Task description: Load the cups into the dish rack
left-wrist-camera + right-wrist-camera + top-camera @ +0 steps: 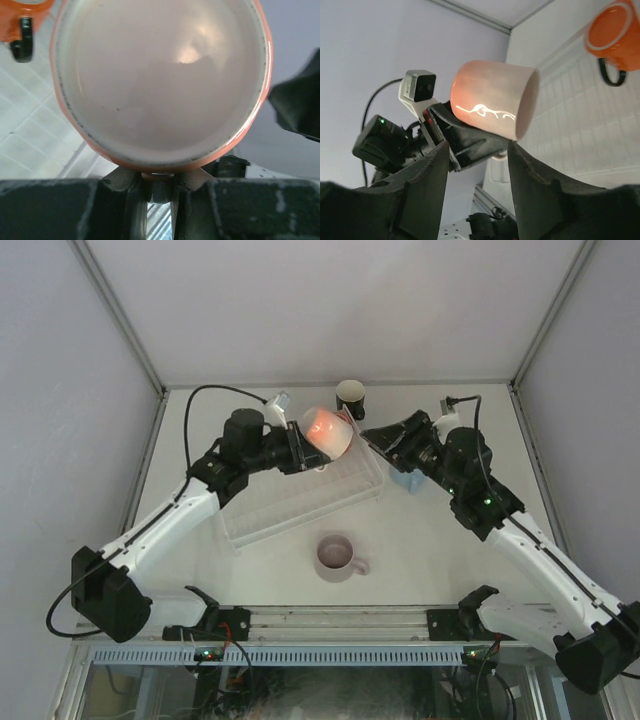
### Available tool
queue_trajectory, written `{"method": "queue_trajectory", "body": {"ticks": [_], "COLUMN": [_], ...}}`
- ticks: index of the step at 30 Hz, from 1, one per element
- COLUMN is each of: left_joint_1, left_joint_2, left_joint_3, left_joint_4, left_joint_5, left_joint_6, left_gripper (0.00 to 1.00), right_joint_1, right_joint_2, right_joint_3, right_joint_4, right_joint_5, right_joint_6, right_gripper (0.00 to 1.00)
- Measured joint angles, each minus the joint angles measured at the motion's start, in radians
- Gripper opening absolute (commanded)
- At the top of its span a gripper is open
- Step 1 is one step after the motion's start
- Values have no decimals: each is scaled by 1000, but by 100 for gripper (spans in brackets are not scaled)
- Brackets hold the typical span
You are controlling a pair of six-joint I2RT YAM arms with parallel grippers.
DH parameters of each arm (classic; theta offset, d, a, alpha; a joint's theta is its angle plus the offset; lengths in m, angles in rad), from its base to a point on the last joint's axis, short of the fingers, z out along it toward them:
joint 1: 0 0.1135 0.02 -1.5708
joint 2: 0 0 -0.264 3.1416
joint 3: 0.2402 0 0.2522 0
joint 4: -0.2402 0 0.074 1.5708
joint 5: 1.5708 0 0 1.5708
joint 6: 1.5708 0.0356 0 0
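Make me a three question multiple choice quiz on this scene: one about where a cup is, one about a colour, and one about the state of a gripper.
1. Where is the lilac-pink mug?
A) in the dish rack
B) on the table, on the rack's near side
C) in a gripper

2. What colour is the cup that the left gripper holds?
A) black
B) light blue
C) peach-pink

3. How is the right gripper?
A) open and empty
B) shut on a cup
C) shut on the rack's rim

Answers:
1 B, it stands upright on the bare table just outside the rack's near wall.
2 C, the peach-pink cup is held in the air, tilted, by that gripper.
3 A, in the right wrist view its fingers stand apart with nothing between them.
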Motion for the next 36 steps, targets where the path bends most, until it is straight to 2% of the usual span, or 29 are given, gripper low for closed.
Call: {"method": "queue_trajectory", "body": {"ticks": [5, 14, 26, 36], "left_joint_1": [-33, -153, -209, -233], "left_joint_2": [111, 329, 505, 583], "left_joint_3": [99, 314, 472, 513], "left_joint_4": [-115, -275, -425, -489], "left_joint_5": [-111, -351, -562, -636], "left_joint_6": [84, 138, 161, 199], "left_gripper": [0, 0, 0, 0], "right_joint_1": [-57, -110, -206, -256], "right_joint_2": [-69, -75, -211, -217], "right_joint_3": [17, 172, 178, 178], "right_joint_4": [-181, -533, -698, -721], "right_joint_5": [43, 144, 172, 154], "right_joint_6": [-82, -231, -311, -332], "right_gripper": [54, 56, 55, 55]}}
